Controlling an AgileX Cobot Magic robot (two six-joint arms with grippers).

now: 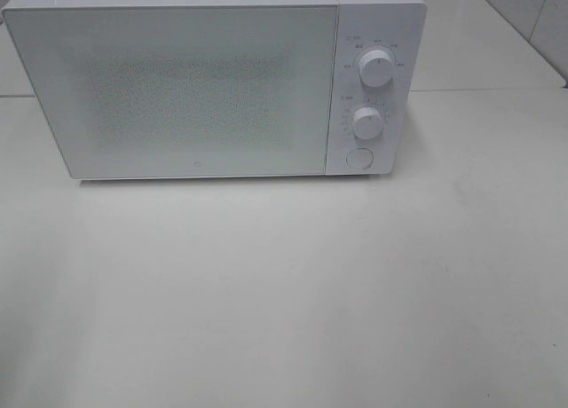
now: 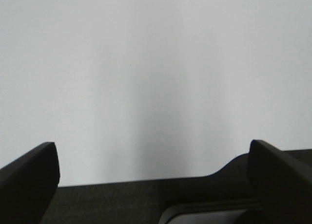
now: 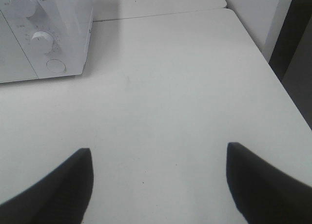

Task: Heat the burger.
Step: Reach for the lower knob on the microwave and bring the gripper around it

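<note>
Exterior view: a white microwave (image 1: 177, 89) stands at the far side of a white table (image 1: 284, 293), front facing the camera. Its door (image 1: 173, 93) is shut; the panel is frosted and nothing behind it can be made out. The control strip sits to the right of the door, with an upper dial (image 1: 376, 67), a lower dial (image 1: 366, 121) beneath it and a round button (image 1: 358, 158) at the bottom. Neither arm appears in this view.

Burger: not seen in any of the three views; its location cannot be told.

Left gripper (image 2: 152, 156): jaws wide apart, nothing between them. The two dark fingers frame a plain white surface, with a dark band along the near edge.

Right gripper (image 3: 159, 153): jaws spread wide, nothing held. It hangs over bare table, well apart from the microwave, whose control corner shows in this wrist view with both dials and the button. The table's side edge is visible here, with a dark gap beyond it
</note>
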